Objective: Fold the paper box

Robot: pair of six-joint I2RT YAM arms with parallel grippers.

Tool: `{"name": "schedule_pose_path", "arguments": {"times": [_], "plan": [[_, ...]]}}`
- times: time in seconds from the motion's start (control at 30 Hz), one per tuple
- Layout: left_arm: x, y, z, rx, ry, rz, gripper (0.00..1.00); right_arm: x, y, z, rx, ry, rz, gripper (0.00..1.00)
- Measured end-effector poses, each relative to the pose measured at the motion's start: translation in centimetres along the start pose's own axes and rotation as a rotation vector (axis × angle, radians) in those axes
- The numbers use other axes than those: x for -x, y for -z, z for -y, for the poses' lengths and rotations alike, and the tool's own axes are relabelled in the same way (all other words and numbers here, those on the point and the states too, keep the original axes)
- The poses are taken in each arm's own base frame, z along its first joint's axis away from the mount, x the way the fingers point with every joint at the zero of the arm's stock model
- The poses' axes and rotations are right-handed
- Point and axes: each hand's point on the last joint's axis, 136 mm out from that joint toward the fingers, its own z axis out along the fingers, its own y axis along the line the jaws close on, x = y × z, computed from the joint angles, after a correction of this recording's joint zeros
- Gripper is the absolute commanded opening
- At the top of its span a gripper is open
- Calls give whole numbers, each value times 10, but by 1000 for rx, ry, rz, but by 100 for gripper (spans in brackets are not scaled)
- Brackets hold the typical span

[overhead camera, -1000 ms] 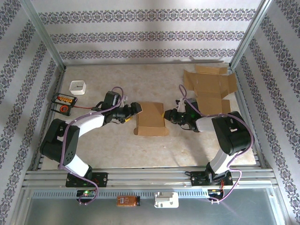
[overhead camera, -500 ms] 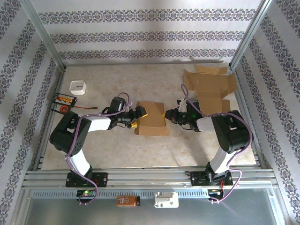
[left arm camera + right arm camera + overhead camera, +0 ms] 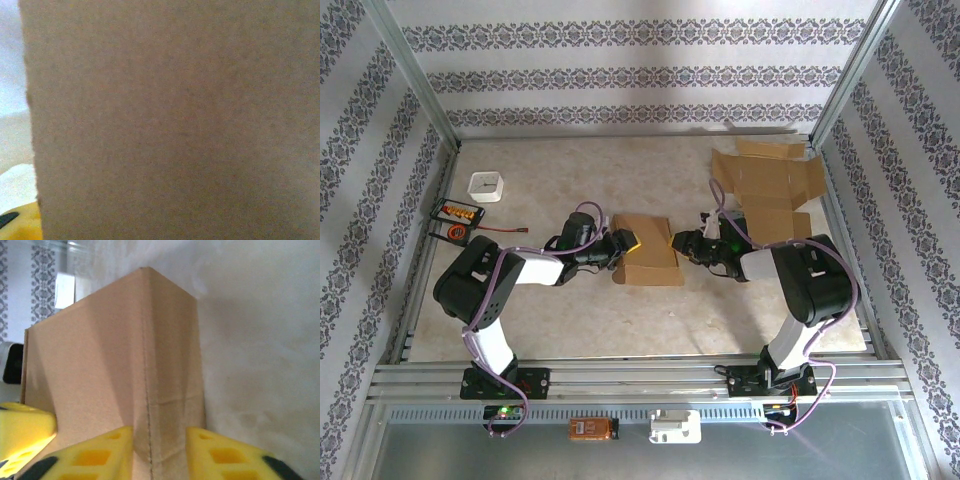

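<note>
One paper box (image 3: 648, 252); right claw (image 3: 160, 450) straddles its corner, opening; left claw's (image 3: 623, 250) grip unclear.

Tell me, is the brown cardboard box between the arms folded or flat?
Folded: the brown cardboard box is a compact rectangle, and two panels meet at a creased corner. Fully closed: cannot tell.

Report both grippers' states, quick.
Left gripper: at the paper box's left edge; state cannot be told.
Right gripper: straddles its folded corner; grip cannot be told.
</note>
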Motion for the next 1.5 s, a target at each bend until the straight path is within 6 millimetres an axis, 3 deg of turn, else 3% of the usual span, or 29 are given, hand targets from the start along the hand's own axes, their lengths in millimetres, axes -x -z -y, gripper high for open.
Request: {"name": "schedule_pose_path", "arguments": {"times": [0.1,0.2,0.3,0.43,0.5,0.57,0.67,0.77,0.93,1.03,1.17,1.33,1.5], "plan": [[4,5,6,0,-2,27,55,-10,10,3,-33,-34,-2,61],[6,12,12,10,1,43,55,-11,29,-18,-34,15,45,73],[9,19,21,16,-1,54,55,-7,54,-72,13,232,155,86],[18,34,38,20,-16,80,55,-30,92,-160,123,667,327,98],[24,44,46,16,-24,100,55,-50,105,-187,170,877,387,98],[31,55,53,13,-27,123,55,-72,107,-199,174,1119,419,98],[39,66,57,16,-24,145,54,-102,88,-192,120,1463,378,98],[43,72,60,19,-17,155,53,-113,65,-172,25,1707,314,98],[41,77,62,22,-14,156,52,-98,24,-136,-184,1977,231,98],[41,80,63,22,-12,159,52,-82,-3,-125,-308,2095,217,98],[41,81,65,18,-9,160,52,-53,-29,-133,-446,2178,299,96],[40,84,68,8,-1,160,52,-26,-40,-146,-541,2190,424,89],[41,87,69,-2,13,166,52,-18,-41,-149,-557,2192,471,69]]}}
